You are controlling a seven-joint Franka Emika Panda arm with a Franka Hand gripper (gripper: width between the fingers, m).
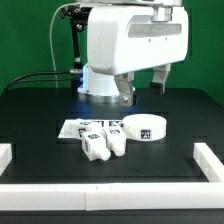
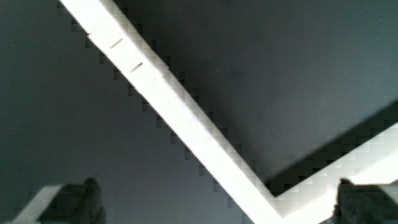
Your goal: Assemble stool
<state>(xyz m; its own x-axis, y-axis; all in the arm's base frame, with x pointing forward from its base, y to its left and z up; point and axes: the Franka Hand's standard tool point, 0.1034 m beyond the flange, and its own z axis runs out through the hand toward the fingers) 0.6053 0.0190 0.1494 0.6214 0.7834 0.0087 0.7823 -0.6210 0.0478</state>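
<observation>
Toward the exterior view's left, I find the stool legs bunched on the table at the marker board's edge, with the round seat just beside them. They look light, rigid, slick plastic; I would pinch a leg across its middle. Farther right the gripper hangs above, jaws wide open, empty.

A: What's behind the claw?
B: A plain green wall, evenly lit.
A: And under it?
B: A black table, matte, with a faint bluish sheen near the claw, on the exterior view's left of it.
A: Any edging?
B: White rails lie roughly beneath the claw and off to both sides. In the wrist view two of them meet at a corner below the claw.
</observation>
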